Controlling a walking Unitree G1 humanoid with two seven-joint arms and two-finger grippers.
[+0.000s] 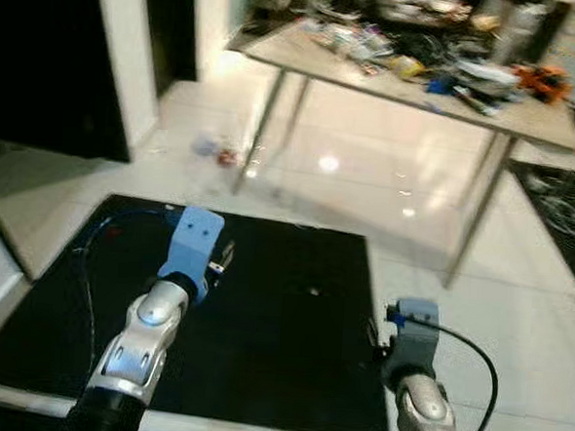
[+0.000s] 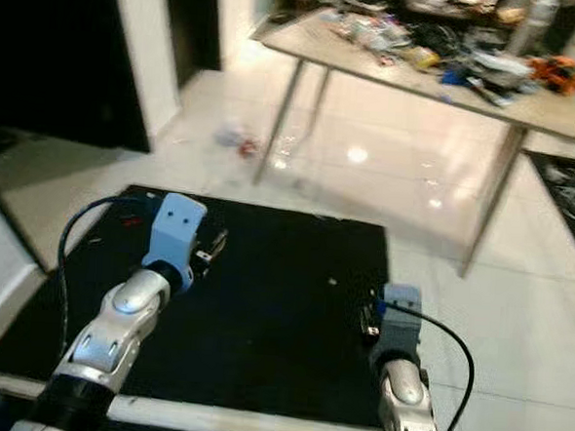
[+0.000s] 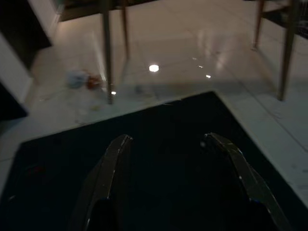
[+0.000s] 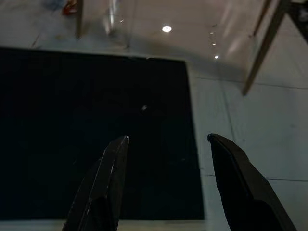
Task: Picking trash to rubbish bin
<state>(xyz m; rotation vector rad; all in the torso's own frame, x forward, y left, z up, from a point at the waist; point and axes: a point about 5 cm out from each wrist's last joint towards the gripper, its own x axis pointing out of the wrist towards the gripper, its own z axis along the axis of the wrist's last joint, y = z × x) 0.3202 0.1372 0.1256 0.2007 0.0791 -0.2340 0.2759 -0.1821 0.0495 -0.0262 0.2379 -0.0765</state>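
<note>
Over the black mat (image 1: pixel 280 342), nearest the camera: both arms raised, left gripper (image 3: pixel 168 159) and right gripper (image 4: pixel 166 159) each with fingers spread wide and nothing between them, pointed ahead across the mat's dark surface. On the mat itself, a small pale speck (image 4: pixel 144 108) near its middle and a small red bit toward its left side, too small to identify. Beyond the mat's far left corner, on the glossy white floor (image 1: pixel 368 181) and just beside the table's near-left leg (image 1: pixel 259 126): a small crumpled heap of trash (image 3: pixel 83 80), pale blue with a red bit against it, well apart from both grippers. Farther still past the mat, the long table (image 1: pixel 528 118), loaded with clutter. No rubbish bin to be made out.

Step in hand, judging by this: the approach, with nothing yet grasped. Next move likely to call for walking forward across the mat toward the table leg, bending low, and bringing the left gripper down over the heap while staying clear of the leg.
</note>
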